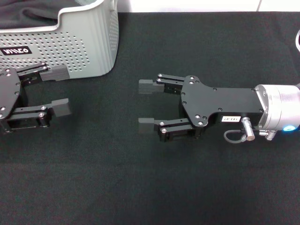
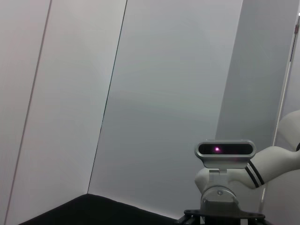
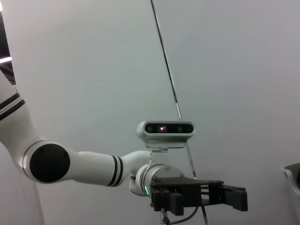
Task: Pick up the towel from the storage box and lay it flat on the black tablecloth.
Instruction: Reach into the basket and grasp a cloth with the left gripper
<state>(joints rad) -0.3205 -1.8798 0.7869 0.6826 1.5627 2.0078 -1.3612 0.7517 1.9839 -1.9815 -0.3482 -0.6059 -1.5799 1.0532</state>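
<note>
The light grey perforated storage box (image 1: 89, 42) stands at the far left of the black tablecloth (image 1: 197, 47). Only dark fabric (image 1: 28, 16) shows inside it; the towel is hidden. My left gripper (image 1: 58, 90) hovers just in front of the box, fingers pointing right, open and empty. Near the middle of the cloth my right gripper (image 1: 144, 106) points left toward it, also open with nothing between its fingers. The right wrist view shows the left arm (image 3: 93, 166) and a sliver of the box rim (image 3: 293, 176).
The tablecloth covers the whole table in the head view. A white cable (image 1: 297, 40) curls in at the right edge. In the left wrist view the right arm's wrist camera (image 2: 225, 149) stands before plain grey wall panels.
</note>
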